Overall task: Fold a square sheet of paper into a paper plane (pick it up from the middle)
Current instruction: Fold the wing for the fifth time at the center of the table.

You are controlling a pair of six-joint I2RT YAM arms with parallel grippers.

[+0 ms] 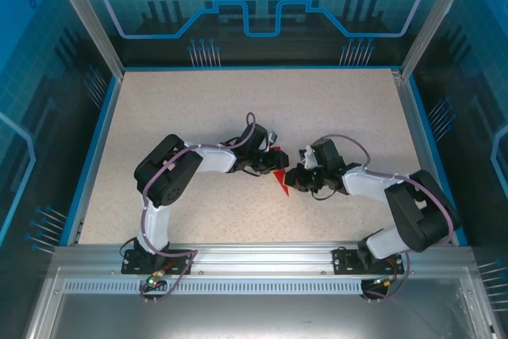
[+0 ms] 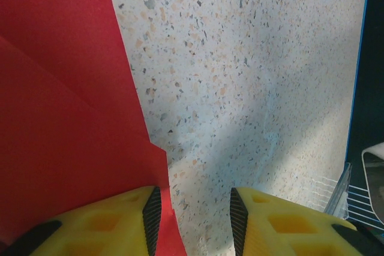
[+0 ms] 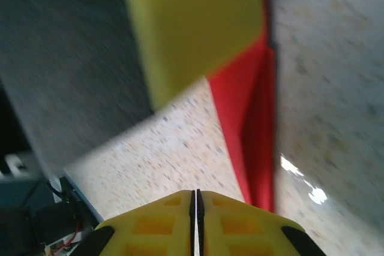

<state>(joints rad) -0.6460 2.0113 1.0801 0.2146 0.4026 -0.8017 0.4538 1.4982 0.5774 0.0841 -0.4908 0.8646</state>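
Near the middle of the tabletop [image 1: 198, 109], a little toward its near edge: square sheet of paper [image 1: 279, 179], bright red, creased into a pointed wedge with the tip aimed at the near edge. Flanked on both sides, left gripper [image 1: 266, 161] at the wedge's left edge, right gripper [image 1: 298, 177] just beside its right edge. From the left wrist: fingers [image 2: 120, 223] parted around bare speckled surface, clamped on nothing; left finger over the edge of the red paper [image 2: 60, 118], layered folds visible, whether pressing or just above impossible to tell. From the right wrist: yellow fingers [image 3: 231, 223] pressed together, only a thin seam between them, nothing pinched; folded paper [image 3: 252, 118] flat on the surface ahead and to the right, raised crease along its length; blurred yellow finger of the other gripper [image 3: 192, 22] above its far end.
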